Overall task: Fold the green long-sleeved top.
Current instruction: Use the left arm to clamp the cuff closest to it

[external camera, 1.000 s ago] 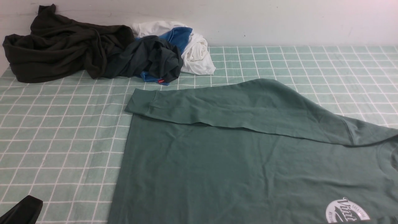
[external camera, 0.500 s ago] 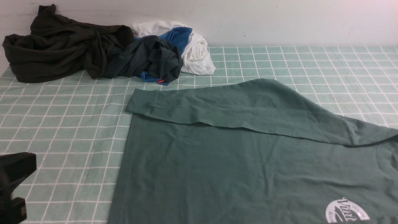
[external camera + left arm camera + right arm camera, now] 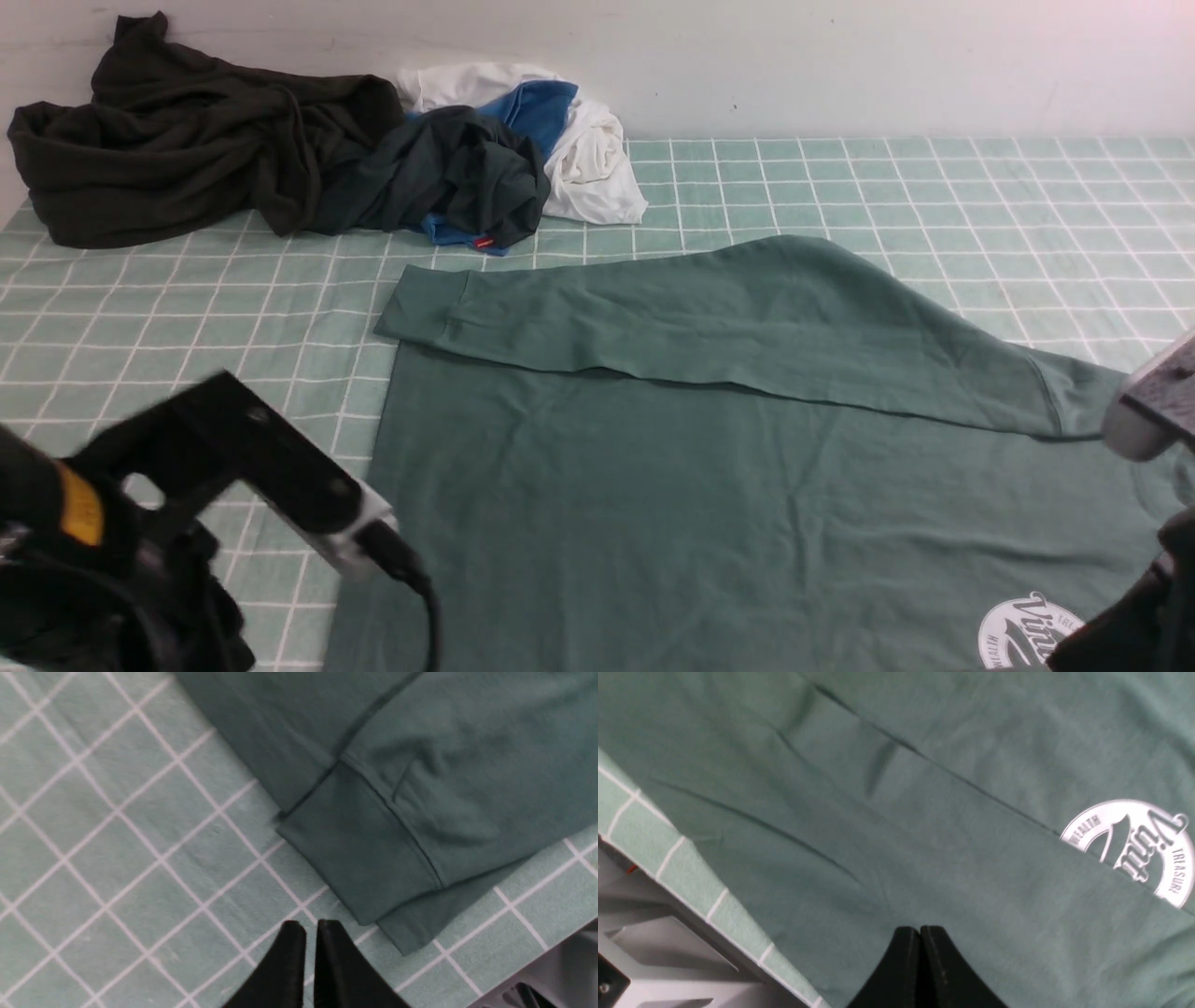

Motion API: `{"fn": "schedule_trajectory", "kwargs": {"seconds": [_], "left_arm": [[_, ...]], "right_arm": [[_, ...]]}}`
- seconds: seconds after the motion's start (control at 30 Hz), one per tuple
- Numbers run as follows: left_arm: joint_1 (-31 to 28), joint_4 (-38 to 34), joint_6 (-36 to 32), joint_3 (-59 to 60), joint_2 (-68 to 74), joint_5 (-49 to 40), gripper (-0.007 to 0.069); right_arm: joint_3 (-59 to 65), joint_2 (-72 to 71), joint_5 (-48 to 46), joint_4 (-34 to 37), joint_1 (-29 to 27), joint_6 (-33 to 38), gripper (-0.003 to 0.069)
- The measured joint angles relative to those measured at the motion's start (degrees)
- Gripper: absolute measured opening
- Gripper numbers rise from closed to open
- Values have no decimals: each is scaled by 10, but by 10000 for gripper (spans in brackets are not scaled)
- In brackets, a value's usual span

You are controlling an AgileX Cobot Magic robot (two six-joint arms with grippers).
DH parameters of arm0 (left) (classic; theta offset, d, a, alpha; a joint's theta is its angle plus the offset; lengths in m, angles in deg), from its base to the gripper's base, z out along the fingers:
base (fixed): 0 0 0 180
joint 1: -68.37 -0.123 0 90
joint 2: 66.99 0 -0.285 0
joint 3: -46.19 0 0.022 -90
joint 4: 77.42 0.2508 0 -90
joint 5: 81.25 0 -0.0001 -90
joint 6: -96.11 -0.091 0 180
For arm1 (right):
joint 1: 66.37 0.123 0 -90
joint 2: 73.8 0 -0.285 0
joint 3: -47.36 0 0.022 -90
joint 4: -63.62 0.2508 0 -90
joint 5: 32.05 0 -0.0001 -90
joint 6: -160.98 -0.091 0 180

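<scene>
The green long-sleeved top lies flat on the checked cloth, with one sleeve folded across its far side and that sleeve's cuff at the left. Its white round logo shows at the near right. My left gripper hovers over bare checked cloth just short of another ribbed cuff; its fingers stand a narrow slit apart with nothing between them. My right gripper is shut and empty above the top's body, with the logo off to one side.
A very dark olive-black garment, a dark teal one with a red tag and white and blue cloth are heaped at the far left by the wall. The table's near edge is close to the right gripper.
My left arm has moved right from the lower left corner, toward the top's left edge. My right arm has come into view at the right edge. The top has not moved.
</scene>
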Motion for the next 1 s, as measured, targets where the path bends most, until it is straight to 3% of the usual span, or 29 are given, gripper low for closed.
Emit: {"fn": "schedule_trajectory", "kwargs": {"seconds": [0.17, 0.43, 0.6, 0.77, 0.97, 1.0], "left_arm": [[30, 0, 0, 1, 90, 42, 87], [78, 9, -1, 1, 211, 131, 327], [80, 14, -1, -1, 257, 194, 405], [80, 13, -1, -7, 288, 210, 391], [80, 12, -1, -16, 309, 190, 173], [80, 11, -1, -16, 309, 187, 94]], "right_arm": [[15, 0, 4, -6, 2, 0, -14], [38, 0, 78, -7, 2, 5, -14], [47, 0, 96, -7, 2, 7, -14], [48, 0, 99, -7, 2, 9, -14], [48, 0, 99, -7, 2, 9, -14], [48, 0, 99, -7, 2, 9, -14]]}}
